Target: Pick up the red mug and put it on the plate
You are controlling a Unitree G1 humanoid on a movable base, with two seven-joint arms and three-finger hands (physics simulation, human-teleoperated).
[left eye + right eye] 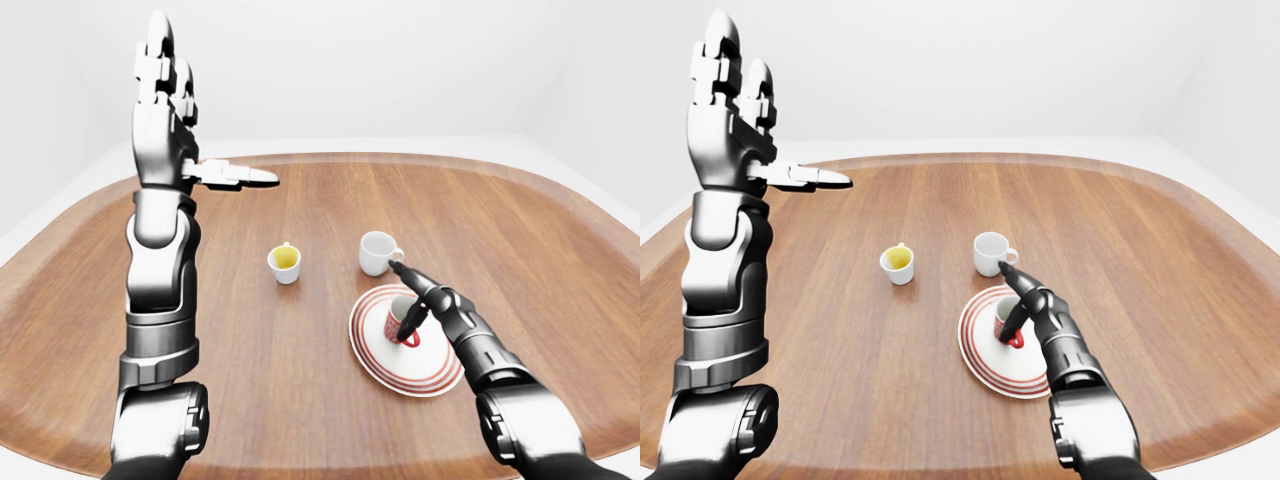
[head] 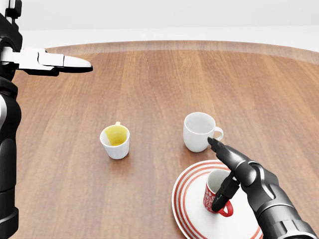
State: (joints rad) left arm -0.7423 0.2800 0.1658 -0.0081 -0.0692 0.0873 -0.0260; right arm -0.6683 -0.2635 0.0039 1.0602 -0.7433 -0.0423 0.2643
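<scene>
The red mug, white inside, stands upright on the white plate with red rings at the lower right of the head view. My right hand is open over it. One finger stretches out above the mug's rim, and the thumb hangs beside the mug's handle without closing round it. My left hand is raised high at the upper left, open and empty, far from the mug.
A plain white mug stands just above the plate, close to my outstretched right finger. A small white cup with a yellow inside sits to the left. The wooden table stretches beyond them.
</scene>
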